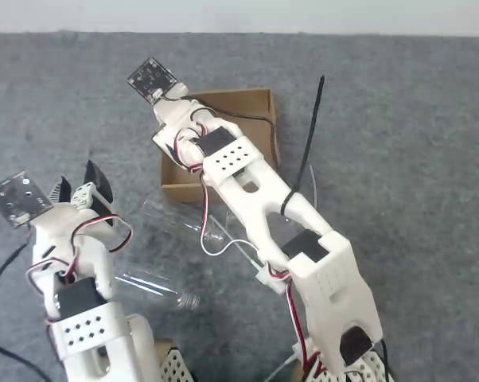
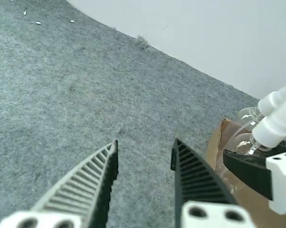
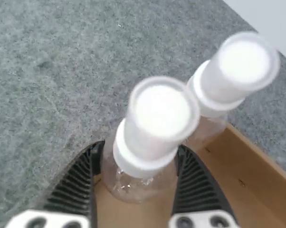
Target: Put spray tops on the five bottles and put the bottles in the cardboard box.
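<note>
My right gripper (image 3: 137, 154) is over the corner of the cardboard box (image 3: 247, 185), shut on a clear bottle (image 3: 155, 123) with a white spray top that stands upright inside. A second topped bottle (image 3: 238, 71) stands just behind it. In the high view the right arm (image 1: 223, 155) stretches over the box (image 1: 255, 103). My left gripper (image 1: 79, 180) hangs open and empty over the carpet left of the box; its fingers (image 2: 98, 173) frame bare carpet. The left wrist view also shows both topped bottles (image 2: 271, 123) above the box's edge (image 2: 218, 142).
Two clear bottles lie on the grey carpet between the arms, one (image 1: 172, 215) just in front of the box and one (image 1: 156, 286) near the left arm's base. A black cable (image 1: 309, 135) arches beside the box. Open carpet lies to the right and far left.
</note>
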Action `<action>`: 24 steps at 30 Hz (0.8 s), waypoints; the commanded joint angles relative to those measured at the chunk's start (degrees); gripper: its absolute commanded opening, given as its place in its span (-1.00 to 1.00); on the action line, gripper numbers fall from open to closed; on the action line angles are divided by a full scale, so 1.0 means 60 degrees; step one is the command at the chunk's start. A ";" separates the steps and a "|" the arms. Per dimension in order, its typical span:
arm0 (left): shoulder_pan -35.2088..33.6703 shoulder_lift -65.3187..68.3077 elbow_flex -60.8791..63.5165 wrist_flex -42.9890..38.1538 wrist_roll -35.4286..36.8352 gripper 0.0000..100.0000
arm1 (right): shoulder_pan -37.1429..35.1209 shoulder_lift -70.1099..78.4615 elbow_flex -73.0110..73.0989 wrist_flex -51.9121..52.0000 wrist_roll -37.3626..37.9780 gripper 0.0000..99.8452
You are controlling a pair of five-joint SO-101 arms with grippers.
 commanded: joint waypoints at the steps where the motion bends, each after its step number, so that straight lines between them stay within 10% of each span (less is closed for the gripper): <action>1: -0.0044 -0.0132 -0.0154 -0.0264 0.0044 -0.65 | 0.0256 0.0081 -0.0322 -0.0227 0.0147 -0.99; 16: -0.0366 -0.0132 -0.0154 -0.0278 0.0044 -0.65 | 0.0256 0.0110 -0.0322 -0.0037 0.0147 -0.97; 24: -0.0366 -0.0132 -0.0154 -0.0293 0.0044 -0.65 | 0.0198 0.0110 -0.0322 0.0549 0.0147 -0.65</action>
